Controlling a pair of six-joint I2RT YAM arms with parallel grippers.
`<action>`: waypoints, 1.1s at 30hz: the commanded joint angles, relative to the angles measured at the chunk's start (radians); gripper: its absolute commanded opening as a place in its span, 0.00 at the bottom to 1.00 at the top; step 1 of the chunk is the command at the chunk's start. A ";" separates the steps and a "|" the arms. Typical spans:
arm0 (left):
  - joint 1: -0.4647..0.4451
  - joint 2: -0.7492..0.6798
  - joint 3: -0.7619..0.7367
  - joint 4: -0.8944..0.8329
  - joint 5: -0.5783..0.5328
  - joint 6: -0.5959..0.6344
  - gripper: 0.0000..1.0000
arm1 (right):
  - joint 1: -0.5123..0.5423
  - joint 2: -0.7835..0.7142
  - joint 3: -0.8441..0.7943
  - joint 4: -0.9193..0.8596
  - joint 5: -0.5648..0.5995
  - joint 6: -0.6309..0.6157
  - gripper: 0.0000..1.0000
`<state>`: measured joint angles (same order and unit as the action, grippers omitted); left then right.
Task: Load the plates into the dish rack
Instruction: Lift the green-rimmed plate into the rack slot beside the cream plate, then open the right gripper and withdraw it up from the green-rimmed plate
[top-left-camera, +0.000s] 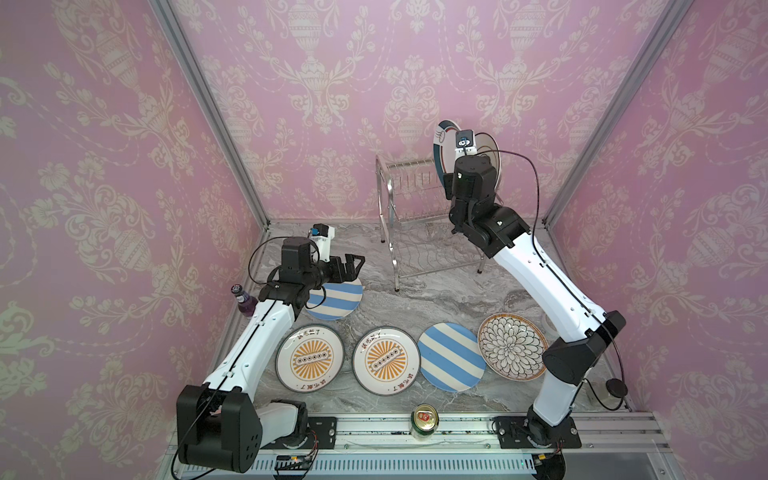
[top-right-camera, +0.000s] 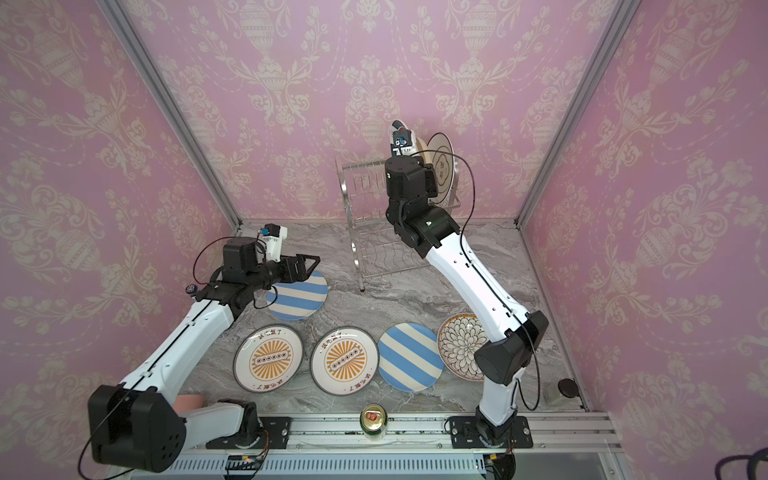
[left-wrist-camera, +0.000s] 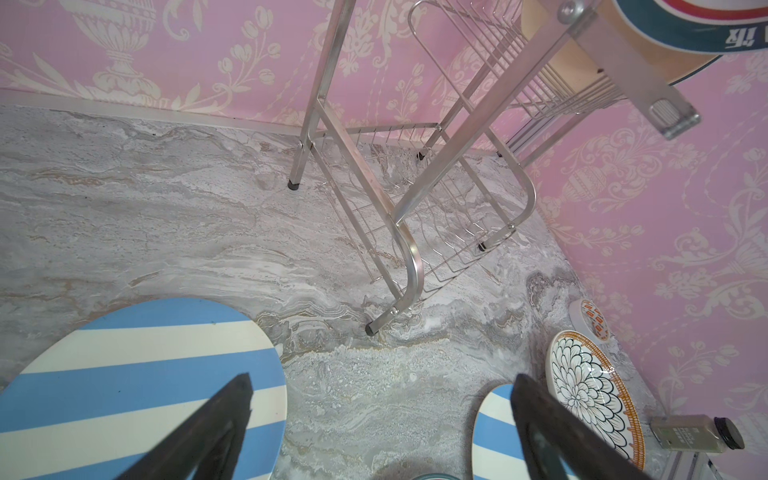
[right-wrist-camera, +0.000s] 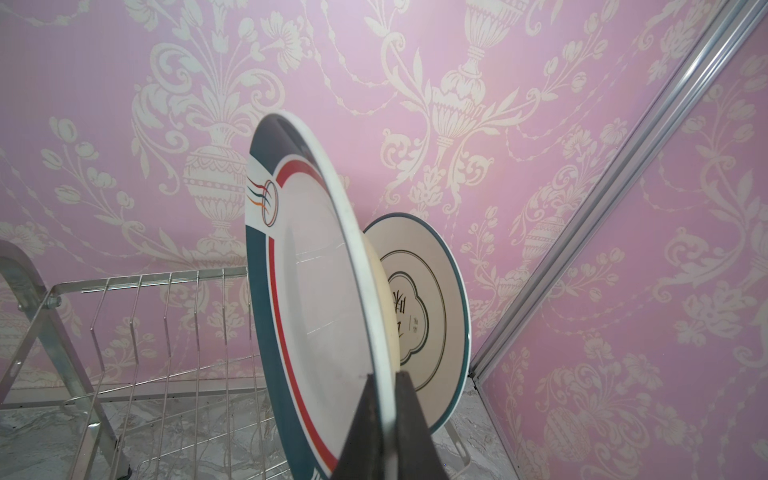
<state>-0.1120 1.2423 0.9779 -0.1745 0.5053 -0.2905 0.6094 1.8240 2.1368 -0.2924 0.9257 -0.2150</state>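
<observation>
Centre left, my left gripper (top-left-camera: 356, 266) hangs released over a striped plate (top-left-camera: 336, 301) on the tabletop (top-left-camera: 436, 299). Upper right of centre, my right gripper (right-wrist-camera: 388, 415) grasps the green-rimmed plate (right-wrist-camera: 316, 291) upright at the top tier of the dish rack (top-left-camera: 405, 183).

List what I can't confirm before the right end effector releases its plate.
- Green-rimmed plate lower edge and its dish rack slot: the right end effector covers them in the right wrist view, the right arm in both top views.
- Cream plate: partly hidden behind the green-rimmed plate, right wrist view.
- Floral plate: part hidden by the right arm's elbow, a top view.
</observation>
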 joint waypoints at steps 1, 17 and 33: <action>0.012 -0.017 -0.025 -0.011 0.034 0.010 0.99 | 0.007 0.021 0.074 0.096 0.045 -0.030 0.00; 0.028 -0.018 -0.046 0.011 0.061 -0.003 0.99 | 0.006 0.111 0.090 0.157 0.115 -0.079 0.00; 0.040 -0.004 -0.071 0.055 0.060 -0.021 0.99 | -0.049 0.116 0.062 0.078 0.044 0.001 0.00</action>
<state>-0.0795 1.2427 0.9245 -0.1421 0.5449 -0.2913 0.5697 1.9419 2.1960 -0.2314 0.9863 -0.2581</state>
